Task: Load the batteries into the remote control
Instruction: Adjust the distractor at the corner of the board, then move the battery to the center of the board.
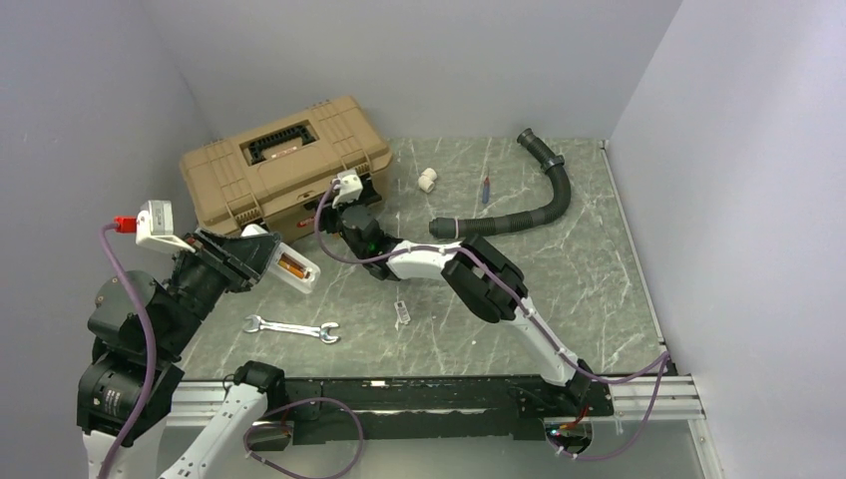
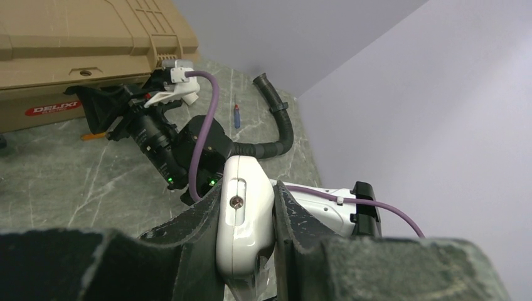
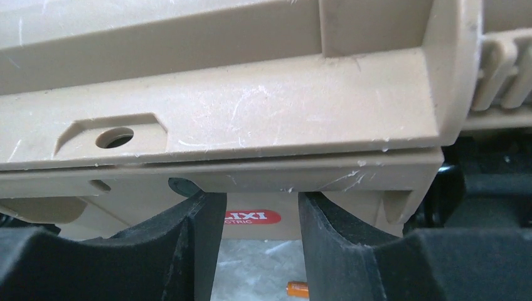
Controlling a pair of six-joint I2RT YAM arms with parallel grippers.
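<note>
Step as I read it: pick the loose battery off the worktop. It lies at the bottom edge of the right wrist view, half hidden by one finger. Right tool is released: jaws apart, nothing between them, nose close to the tan toolbox front. Suggest centring the jaws over it, coming down square and pinching mid-body so it can't roll toward the box. Left tool is clenched on the remote control, raised at left of the top view with the recess facing up. Remote: slim glossy white bar. One orange-copper loaded battery sits in the recess. Can't tell if the neighbouring slot is free.
</note>
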